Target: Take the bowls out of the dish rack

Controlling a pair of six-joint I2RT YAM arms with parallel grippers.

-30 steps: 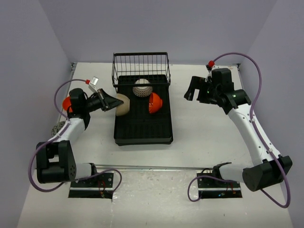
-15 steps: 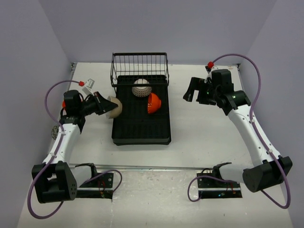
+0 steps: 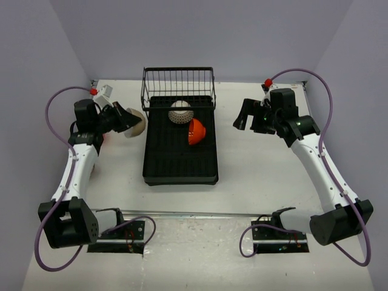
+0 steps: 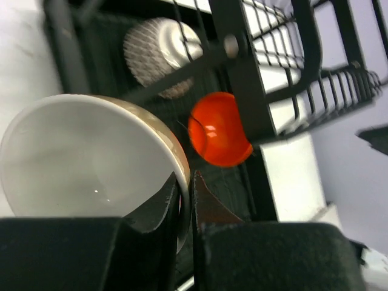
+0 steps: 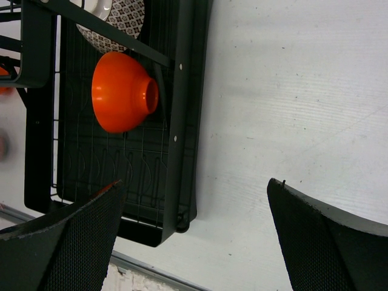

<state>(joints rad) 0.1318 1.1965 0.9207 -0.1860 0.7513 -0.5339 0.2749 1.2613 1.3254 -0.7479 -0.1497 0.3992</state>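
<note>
The black dish rack (image 3: 180, 159) lies mid-table with its wire basket (image 3: 179, 85) at the far end. A patterned bowl (image 3: 181, 112) and an orange bowl (image 3: 196, 131) sit in it near the basket. My left gripper (image 3: 125, 119) is shut on the rim of a cream bowl (image 3: 136, 121) and holds it just left of the rack. In the left wrist view the gripper (image 4: 185, 200) pinches the cream bowl's (image 4: 85, 163) rim. My right gripper (image 3: 250, 118) is open and empty to the right of the rack; in its wrist view (image 5: 194, 236) the orange bowl (image 5: 124, 91) shows.
A metal rail (image 3: 194, 213) runs along the near table edge by the arm bases. Walls close in the table on the left, back and right. A sliver of red (image 3: 100, 138) shows behind my left arm.
My left gripper has carried the cream bowl leftward and farther back, off the rack's left edge. The rack has shifted slightly left. The right arm has not moved.
</note>
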